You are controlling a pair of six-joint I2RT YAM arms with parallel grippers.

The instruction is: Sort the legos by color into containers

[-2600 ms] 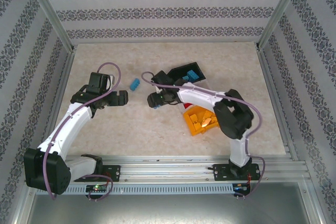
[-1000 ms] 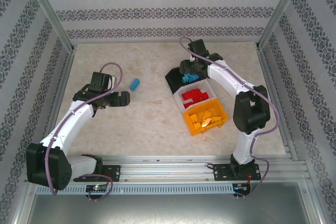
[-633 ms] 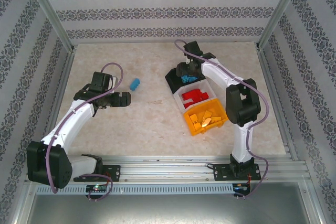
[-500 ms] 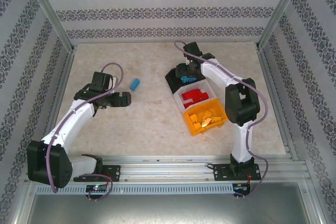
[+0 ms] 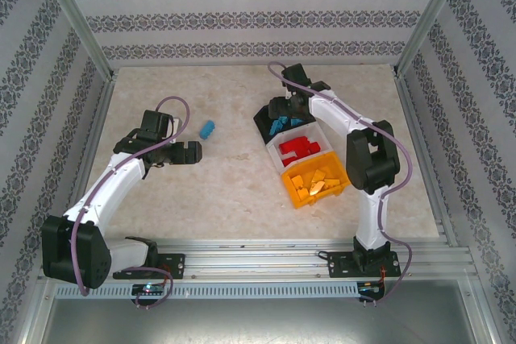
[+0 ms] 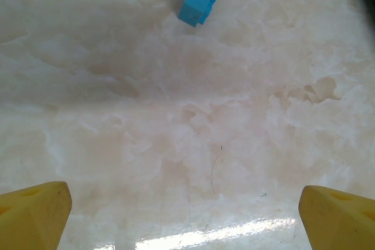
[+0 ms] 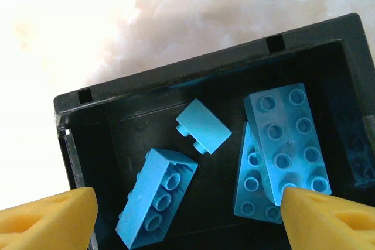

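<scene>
Right gripper (image 7: 187,221), jaws spread and empty, hangs over the black bin (image 7: 111,127) holding light blue legos (image 7: 284,139); left gripper (image 5: 187,152), likewise released, sits left of that bin near one loose blue lego (image 5: 207,128).

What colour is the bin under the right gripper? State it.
Black: the bin holding light blue legos, best seen in the right wrist view.

The worktop (image 5: 234,191) is cream with marbled veining, the walls (image 5: 242,22) white with grey floral bands. The white bin (image 5: 275,146) holds red legos (image 5: 300,147); the black bin (image 7: 76,115) beyond it holds light blue legos (image 7: 281,139), and the orange-yellow bin (image 5: 294,199) on its near side holds orange-yellow legos (image 5: 314,181).
</scene>
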